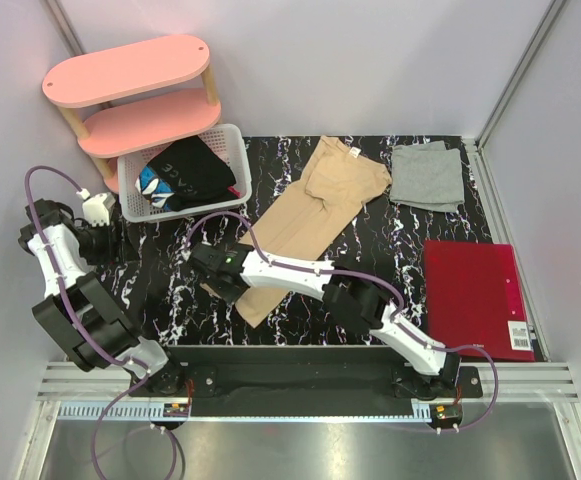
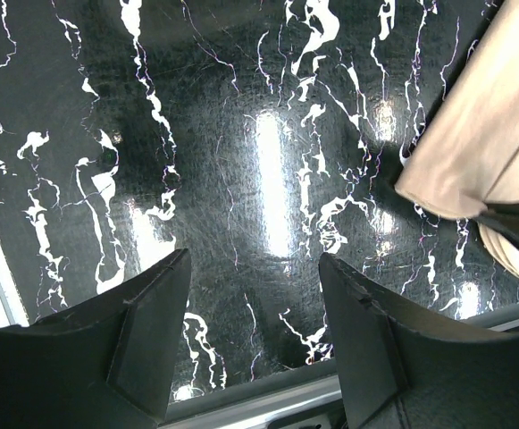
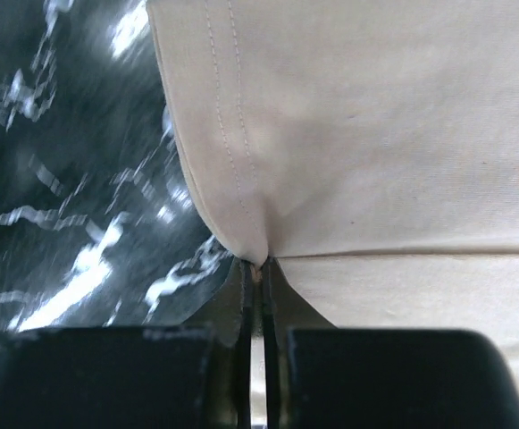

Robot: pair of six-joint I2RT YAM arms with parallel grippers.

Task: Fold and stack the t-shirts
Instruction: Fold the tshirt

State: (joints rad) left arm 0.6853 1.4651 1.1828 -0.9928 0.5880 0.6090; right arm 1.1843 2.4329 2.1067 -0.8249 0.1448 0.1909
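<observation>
Pinching the tan shirt (image 3: 375,134) at its stitched near corner with the right tool (image 3: 259,268), fingers pressed together on the cloth. Lying stretched down the middle of the worktop (image 1: 170,290), collar end toward the far edge, near corner in that grip. Holding the left tool (image 2: 255,268) spread above bare worktop, just left of that corner, gripping nothing. Resting flat at the far right, right beside the tan shirt's far end: grey shirt (image 1: 427,177). Sitting nearer along the right edge: red folder (image 1: 470,295).
</observation>
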